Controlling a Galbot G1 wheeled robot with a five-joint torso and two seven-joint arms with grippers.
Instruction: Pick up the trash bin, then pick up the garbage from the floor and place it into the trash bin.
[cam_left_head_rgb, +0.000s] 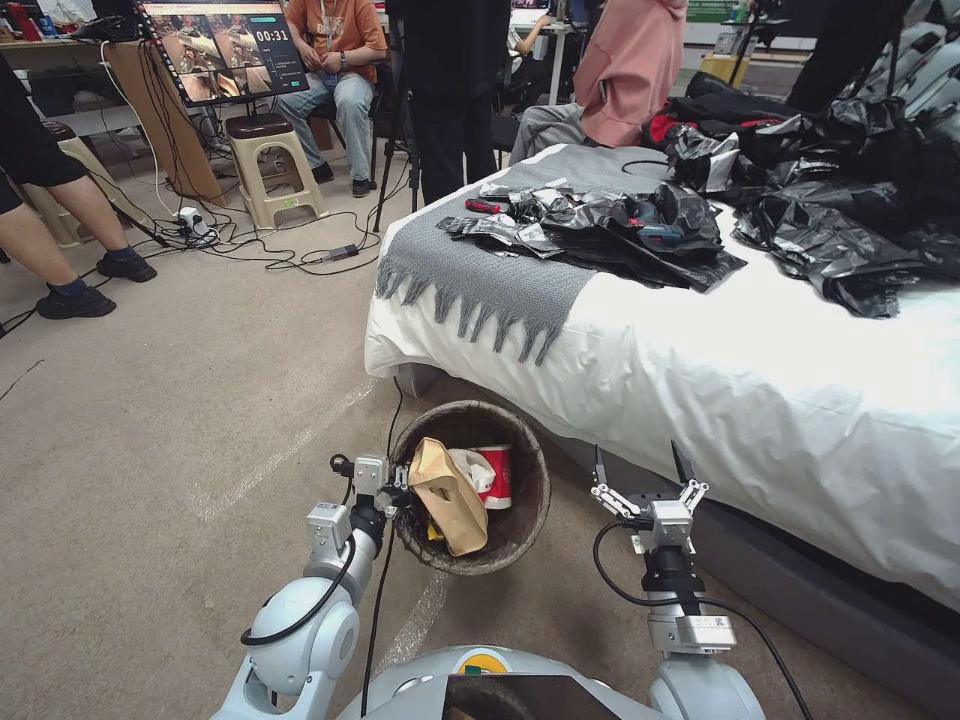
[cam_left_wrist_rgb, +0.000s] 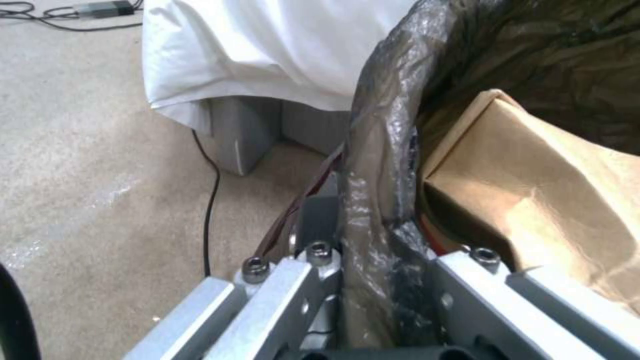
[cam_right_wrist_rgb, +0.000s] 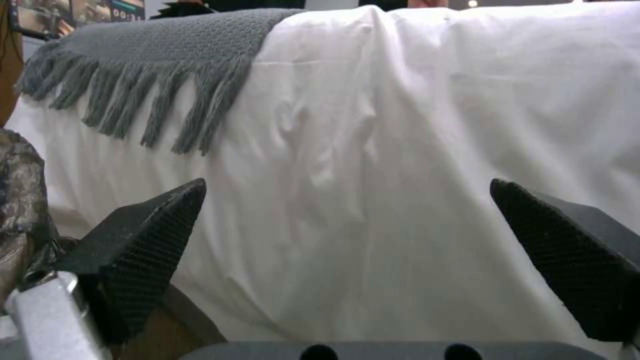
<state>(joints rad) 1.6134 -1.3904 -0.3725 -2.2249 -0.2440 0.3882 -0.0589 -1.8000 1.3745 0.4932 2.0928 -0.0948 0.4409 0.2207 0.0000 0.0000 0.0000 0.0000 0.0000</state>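
The trash bin (cam_left_head_rgb: 470, 408), round with a dark brown liner over its rim, hangs low in front of me beside the bed. My left gripper (cam_left_head_rgb: 395, 492) is shut on its near-left rim; the left wrist view shows the liner-covered rim (cam_left_wrist_rgb: 380, 165) pinched between the fingers (cam_left_wrist_rgb: 460, 280). Inside the bin lie garbage pieces: a brown paper bag (cam_left_head_rgb: 447, 495), also close up in the left wrist view (cam_left_wrist_rgb: 533, 200), a red-and-white cup (cam_left_head_rgb: 496, 476) and white tissue (cam_left_head_rgb: 468, 463). My right gripper (cam_left_head_rgb: 640, 458) stands open and empty to the right of the bin, facing the bed sheet (cam_right_wrist_rgb: 347, 187).
The bed (cam_left_head_rgb: 760, 400) with a white sheet fills the right side, close to both arms. On it lie a grey fringed blanket (cam_left_head_rgb: 480, 280) and glossy black plastic bags (cam_left_head_rgb: 830, 230). A black cable (cam_left_head_rgb: 393, 410) runs down by the bin. Open carpet (cam_left_head_rgb: 180, 420) lies left; people, a stool and a monitor stand behind.
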